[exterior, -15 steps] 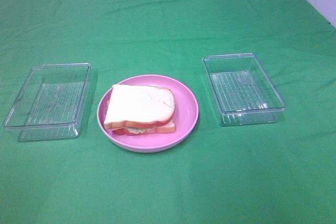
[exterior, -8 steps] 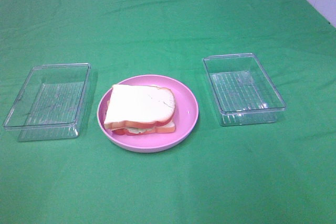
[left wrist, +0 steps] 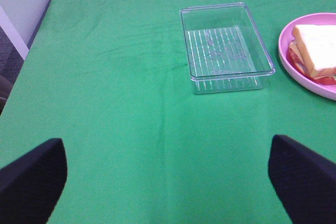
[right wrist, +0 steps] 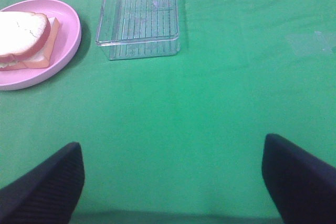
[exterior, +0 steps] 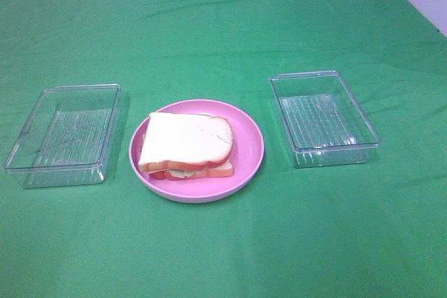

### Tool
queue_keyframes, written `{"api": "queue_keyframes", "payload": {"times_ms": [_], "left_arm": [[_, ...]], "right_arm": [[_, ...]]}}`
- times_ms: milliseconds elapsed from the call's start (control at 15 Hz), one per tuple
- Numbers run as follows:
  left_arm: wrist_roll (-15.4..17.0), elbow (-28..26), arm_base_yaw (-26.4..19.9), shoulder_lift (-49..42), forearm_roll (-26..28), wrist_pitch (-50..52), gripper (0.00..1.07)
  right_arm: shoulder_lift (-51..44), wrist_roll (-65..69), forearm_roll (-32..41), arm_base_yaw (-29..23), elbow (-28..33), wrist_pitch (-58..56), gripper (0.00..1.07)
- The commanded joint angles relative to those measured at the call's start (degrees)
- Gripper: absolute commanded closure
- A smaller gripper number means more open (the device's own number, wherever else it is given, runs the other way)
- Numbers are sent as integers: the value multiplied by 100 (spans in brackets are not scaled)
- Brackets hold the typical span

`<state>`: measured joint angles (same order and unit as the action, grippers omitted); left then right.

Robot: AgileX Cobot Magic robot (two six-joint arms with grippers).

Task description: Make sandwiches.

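Note:
A sandwich (exterior: 186, 146) of white bread with orange-brown crust, red and pale green filling showing at its edge, lies on a round pink plate (exterior: 248, 151) at the table's middle. It also shows in the left wrist view, sandwich (left wrist: 316, 51), and in the right wrist view, sandwich (right wrist: 25, 35). My left gripper (left wrist: 167, 179) hangs open over bare green cloth, well short of the left tray. My right gripper (right wrist: 173, 179) is open too, over bare cloth, with nothing between its fingers. Neither arm appears in the exterior high view.
Two clear plastic trays stand empty either side of the plate: left tray (exterior: 63, 134), right tray (exterior: 323, 118). The left tray (left wrist: 224, 46) and right tray (right wrist: 138, 14) show in the wrist views. A green cloth (exterior: 223, 26) covers the table.

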<state>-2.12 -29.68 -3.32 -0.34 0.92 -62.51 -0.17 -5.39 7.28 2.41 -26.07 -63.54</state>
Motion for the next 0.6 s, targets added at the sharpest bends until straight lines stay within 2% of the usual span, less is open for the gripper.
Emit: {"api": "queue_keyframes", "payload": {"times_ms": [67,600], "left_arm": [[6,17,6,0,0,86,9],[6,17,6,0,0,86,9]], "right_arm": [[-195,-86,11,0,17,29,20],[-189,-40,34,0,17,29,20]]}}
